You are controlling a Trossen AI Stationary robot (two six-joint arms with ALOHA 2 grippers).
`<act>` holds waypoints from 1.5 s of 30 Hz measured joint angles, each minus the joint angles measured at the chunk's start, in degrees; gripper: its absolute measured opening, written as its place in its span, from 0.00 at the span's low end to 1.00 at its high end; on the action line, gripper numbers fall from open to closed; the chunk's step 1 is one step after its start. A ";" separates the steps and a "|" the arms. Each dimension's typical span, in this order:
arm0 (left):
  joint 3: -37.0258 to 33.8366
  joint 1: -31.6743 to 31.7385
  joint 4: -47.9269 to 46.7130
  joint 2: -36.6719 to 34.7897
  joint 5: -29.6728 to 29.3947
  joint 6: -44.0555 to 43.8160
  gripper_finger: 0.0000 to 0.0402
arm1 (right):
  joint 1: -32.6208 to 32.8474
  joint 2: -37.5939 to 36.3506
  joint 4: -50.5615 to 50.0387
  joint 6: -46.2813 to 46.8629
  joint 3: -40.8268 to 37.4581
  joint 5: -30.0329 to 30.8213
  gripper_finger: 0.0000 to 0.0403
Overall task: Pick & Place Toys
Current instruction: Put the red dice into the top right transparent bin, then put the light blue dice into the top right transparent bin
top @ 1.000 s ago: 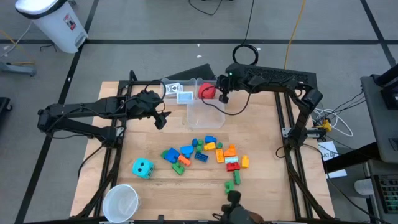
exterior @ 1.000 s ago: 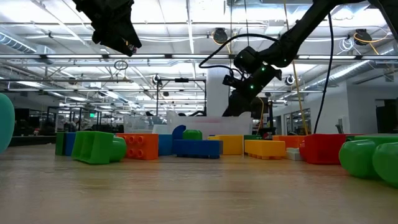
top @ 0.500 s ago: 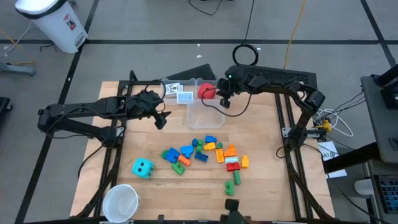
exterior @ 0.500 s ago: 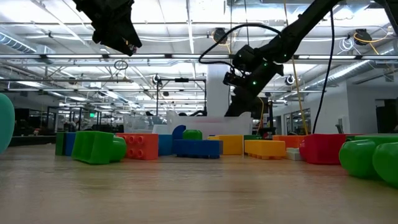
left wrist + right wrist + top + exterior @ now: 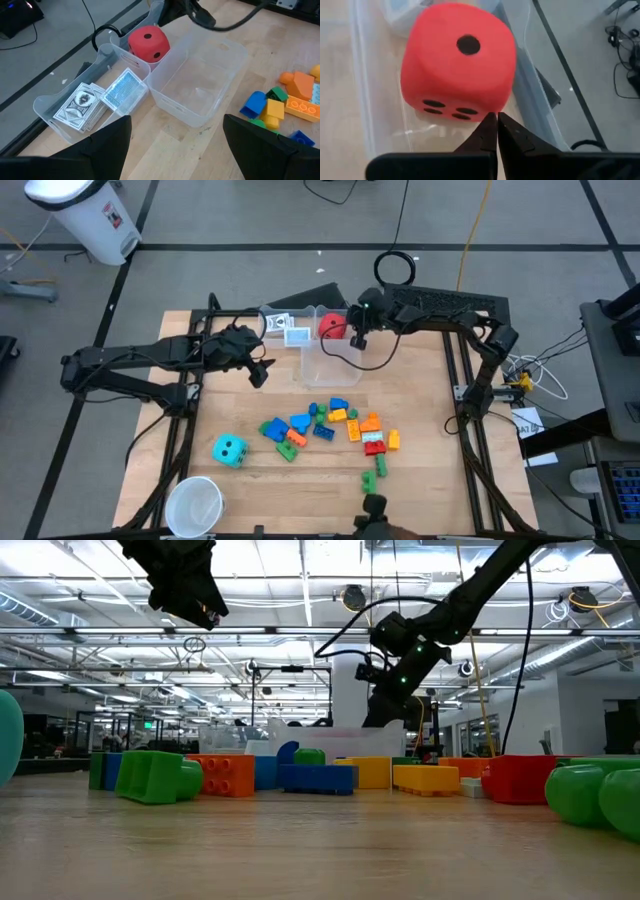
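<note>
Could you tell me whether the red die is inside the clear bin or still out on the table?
Inside. The red die sits at the far end of the clear bin, within its walls; the right gripper, fingers shut, is just beside it.

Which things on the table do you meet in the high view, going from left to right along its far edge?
Left gripper → picture cards in a clear bin → red die → right gripper.
</note>
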 joint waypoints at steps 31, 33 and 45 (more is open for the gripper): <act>0.02 -2.71 -0.10 0.00 6.82 6.07 0.80 | 1.87 -1.98 5.87 1.52 0.05 -4.19 0.00; 0.06 -5.62 -1.07 0.00 10.14 6.06 0.80 | 3.28 -3.95 2.23 1.88 0.05 -4.21 0.00; 2.34 -33.03 -15.90 7.58 10.32 -15.67 0.80 | 15.87 -19.75 -13.26 1.65 0.04 3.72 0.00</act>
